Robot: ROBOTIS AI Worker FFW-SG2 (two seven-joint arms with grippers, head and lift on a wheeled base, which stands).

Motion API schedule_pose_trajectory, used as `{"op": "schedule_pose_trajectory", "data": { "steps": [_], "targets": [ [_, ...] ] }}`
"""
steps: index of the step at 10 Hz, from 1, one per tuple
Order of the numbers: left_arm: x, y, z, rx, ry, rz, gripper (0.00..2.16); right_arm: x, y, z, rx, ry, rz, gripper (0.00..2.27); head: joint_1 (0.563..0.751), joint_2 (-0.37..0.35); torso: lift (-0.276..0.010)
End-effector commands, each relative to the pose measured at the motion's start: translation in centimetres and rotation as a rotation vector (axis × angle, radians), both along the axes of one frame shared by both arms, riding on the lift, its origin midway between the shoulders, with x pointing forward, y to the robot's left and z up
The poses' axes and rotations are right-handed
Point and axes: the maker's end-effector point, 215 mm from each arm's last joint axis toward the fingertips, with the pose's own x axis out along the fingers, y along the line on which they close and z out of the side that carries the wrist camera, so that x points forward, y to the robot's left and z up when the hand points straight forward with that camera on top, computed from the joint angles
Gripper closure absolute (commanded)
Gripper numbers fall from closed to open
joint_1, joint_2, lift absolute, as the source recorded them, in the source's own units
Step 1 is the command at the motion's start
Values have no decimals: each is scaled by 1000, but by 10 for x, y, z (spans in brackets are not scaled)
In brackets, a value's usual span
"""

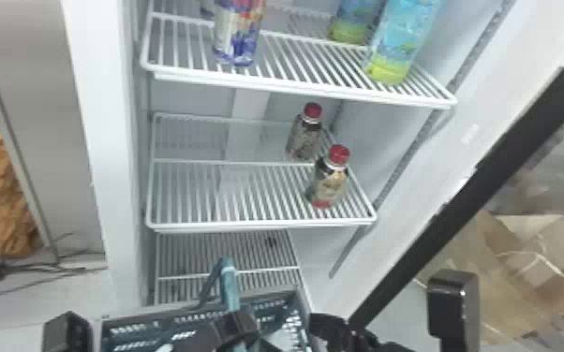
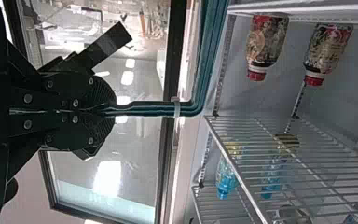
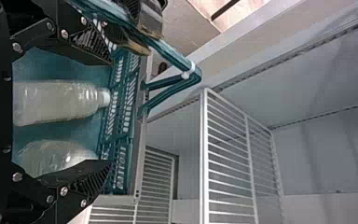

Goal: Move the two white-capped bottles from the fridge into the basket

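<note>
In the right wrist view, one white-capped bottle and a second bottle, its cap hard to make out, were seen inside the basket; the transfer was therefore judged all but done. The right gripper was held with its fingers spread about the bottles; if it were drawn out carelessly, a fingertip could be snagged on the basket wall, or a bottle knocked over. By the left gripper, pressed together, the thin handle was pinched; should the basket be lifted or nudged, it could be swung about that single hold, and the bottles made to slide. On the fridge shelf stood red-capped bottles; these could be taken wrongly, were the count misread.
</note>
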Motion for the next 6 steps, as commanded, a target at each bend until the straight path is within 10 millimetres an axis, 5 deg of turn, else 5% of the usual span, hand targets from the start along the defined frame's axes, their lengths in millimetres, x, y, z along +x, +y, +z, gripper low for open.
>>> {"op": "schedule_pose_trajectory", "data": {
  "steps": [1,6],
  "targets": [
    [0,0,0,0,0,0,1118,1,0,6,-5,-17,-4,326,695,-350,-260],
    [0,0,0,0,0,0,1118,39,-15,63,-12,-259,-88,325,695,-350,-260]
  ]
}}
